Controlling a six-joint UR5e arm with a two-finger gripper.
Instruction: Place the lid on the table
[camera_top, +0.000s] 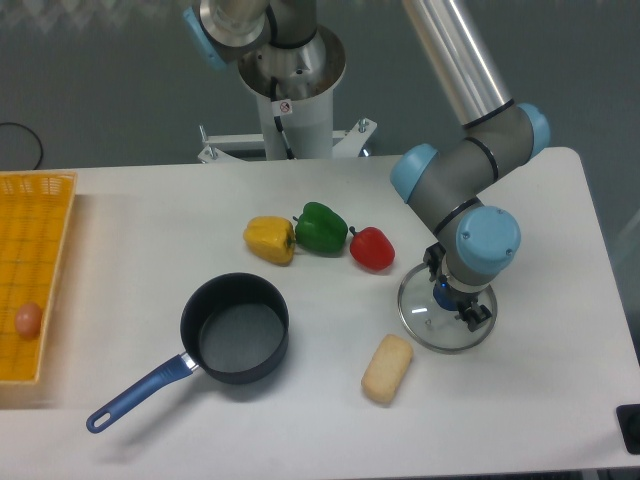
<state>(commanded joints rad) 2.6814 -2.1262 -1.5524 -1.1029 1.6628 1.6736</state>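
The round glass lid (425, 318) with its thin metal rim lies flat on the white table (540, 380), right of centre. My gripper (449, 298) points straight down over the lid's middle, its fingers on either side of the dark blue knob. The wrist hides most of the knob and the fingertips, so I cannot tell if the jaws still clamp it. The dark saucepan (234, 328) with the blue handle stands uncovered to the left.
A yellow pepper (270, 239), a green pepper (321, 227) and a red pepper (372, 248) lie in a row behind the lid. A pale bread roll (387, 368) rests just in front of it. A yellow mesh tray (30, 270) sits at the left edge.
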